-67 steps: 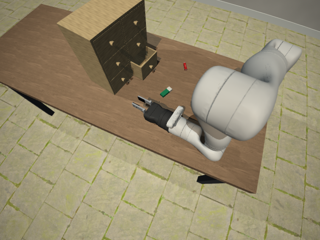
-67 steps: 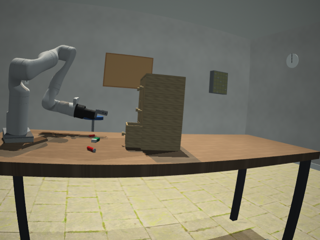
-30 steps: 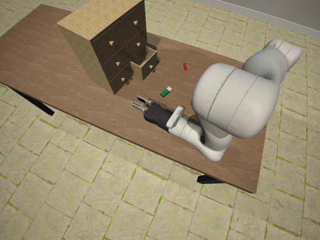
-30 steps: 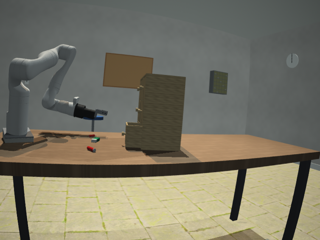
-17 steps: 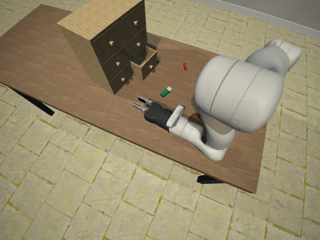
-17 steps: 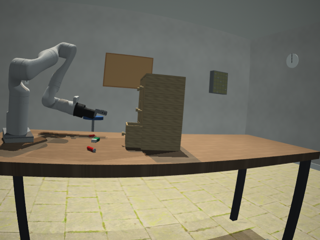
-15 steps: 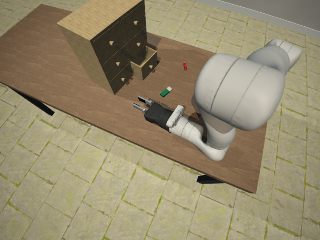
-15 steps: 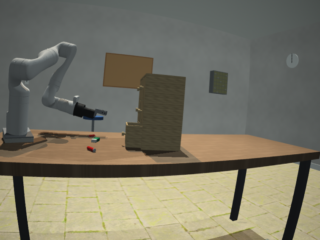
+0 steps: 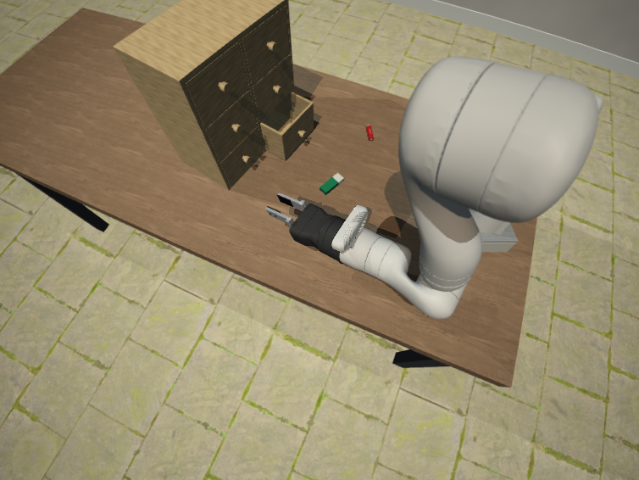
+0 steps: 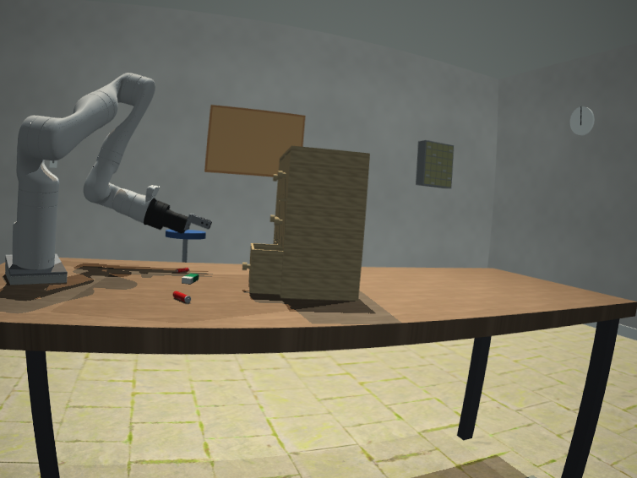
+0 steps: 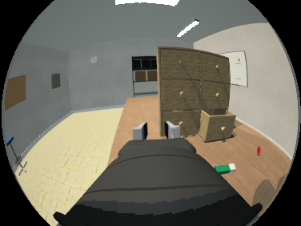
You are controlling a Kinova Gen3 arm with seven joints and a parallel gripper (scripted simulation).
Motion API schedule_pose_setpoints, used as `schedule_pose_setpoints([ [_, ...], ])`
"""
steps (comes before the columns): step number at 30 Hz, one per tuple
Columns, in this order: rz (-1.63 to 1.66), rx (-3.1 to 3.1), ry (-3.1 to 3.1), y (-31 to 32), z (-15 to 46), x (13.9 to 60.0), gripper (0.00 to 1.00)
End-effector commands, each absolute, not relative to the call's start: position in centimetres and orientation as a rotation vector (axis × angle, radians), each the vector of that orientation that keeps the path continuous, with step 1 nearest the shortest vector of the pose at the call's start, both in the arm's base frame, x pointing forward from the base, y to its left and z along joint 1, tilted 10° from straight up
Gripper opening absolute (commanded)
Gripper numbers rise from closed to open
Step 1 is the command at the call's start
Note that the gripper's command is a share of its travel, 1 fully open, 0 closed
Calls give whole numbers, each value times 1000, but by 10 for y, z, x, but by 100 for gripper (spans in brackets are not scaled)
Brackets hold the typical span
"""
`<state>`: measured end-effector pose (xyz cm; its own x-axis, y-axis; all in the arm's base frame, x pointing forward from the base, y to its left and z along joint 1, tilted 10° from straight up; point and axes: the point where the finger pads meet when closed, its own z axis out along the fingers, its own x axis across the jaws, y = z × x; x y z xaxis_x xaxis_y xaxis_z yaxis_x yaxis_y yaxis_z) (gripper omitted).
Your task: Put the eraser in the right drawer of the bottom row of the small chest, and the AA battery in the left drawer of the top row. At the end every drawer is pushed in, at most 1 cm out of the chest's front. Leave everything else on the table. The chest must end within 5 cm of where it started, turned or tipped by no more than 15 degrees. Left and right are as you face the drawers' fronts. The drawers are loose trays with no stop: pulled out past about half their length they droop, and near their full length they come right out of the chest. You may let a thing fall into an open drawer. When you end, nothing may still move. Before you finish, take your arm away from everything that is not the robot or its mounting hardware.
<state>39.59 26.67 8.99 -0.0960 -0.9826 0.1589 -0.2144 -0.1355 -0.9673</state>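
The small chest stands upright. Its bottom right drawer is pulled partly out and looks level; I see nothing in the visible part of its inside. The top left drawer looks pushed in, as do the others. The green-and-white eraser lies on the table before the chest. The red AA battery lies farther right. My gripper is open and empty, above the table, in front of the chest's left side.
Another small red object lies toward the table's far side in the exterior view; my arm seems to hide it in the top view. The arm's base stands at the table's end opposite the chest. The table's long edge runs near my gripper.
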Motion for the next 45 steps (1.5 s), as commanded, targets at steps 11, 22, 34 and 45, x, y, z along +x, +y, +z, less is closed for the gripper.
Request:
schedule_pose_setpoints([
  [11,-1243,-1465,1454,270,102,392,67],
  [22,-1177,-1539,1547,271,110,386,67],
  [34,-1112,-1606,1631,273,117,380,67],
  [45,-1051,-1663,1704,274,123,375,67],
])
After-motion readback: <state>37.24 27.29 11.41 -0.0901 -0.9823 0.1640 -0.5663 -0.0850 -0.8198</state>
